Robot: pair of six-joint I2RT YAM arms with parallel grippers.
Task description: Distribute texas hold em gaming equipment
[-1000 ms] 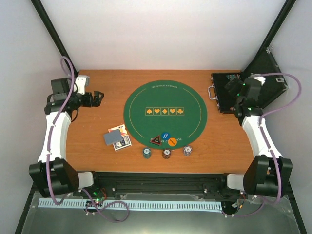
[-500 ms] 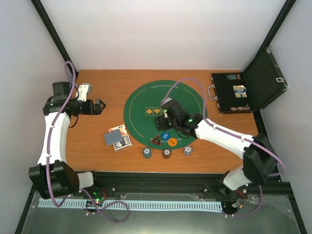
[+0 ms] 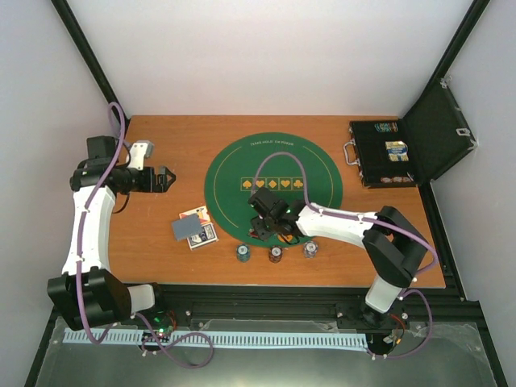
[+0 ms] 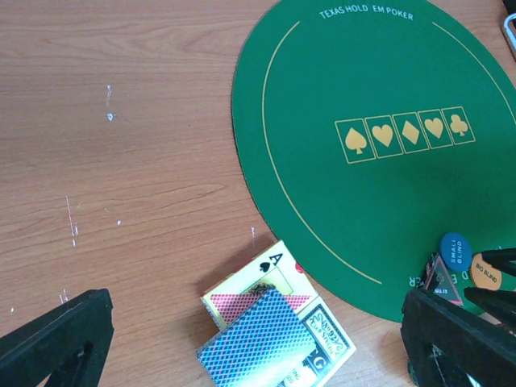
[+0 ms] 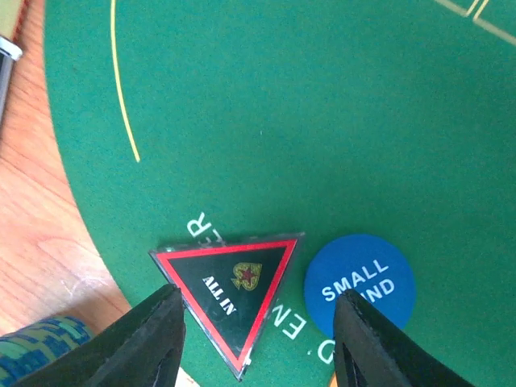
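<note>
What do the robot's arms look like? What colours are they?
The left arm and right arm have white tube-shaped links and chunky black joints. A thin purple cable runs along each. The left gripper and right gripper are black, each with two pointed fingers.

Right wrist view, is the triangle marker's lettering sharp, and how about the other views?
Right wrist: sharp, ALL IN reads clearly on the triangle marker, though the right gripper fingers near the lens look soft. Left wrist: the mat title is crisp. Top external: that print is too small to read.
</note>
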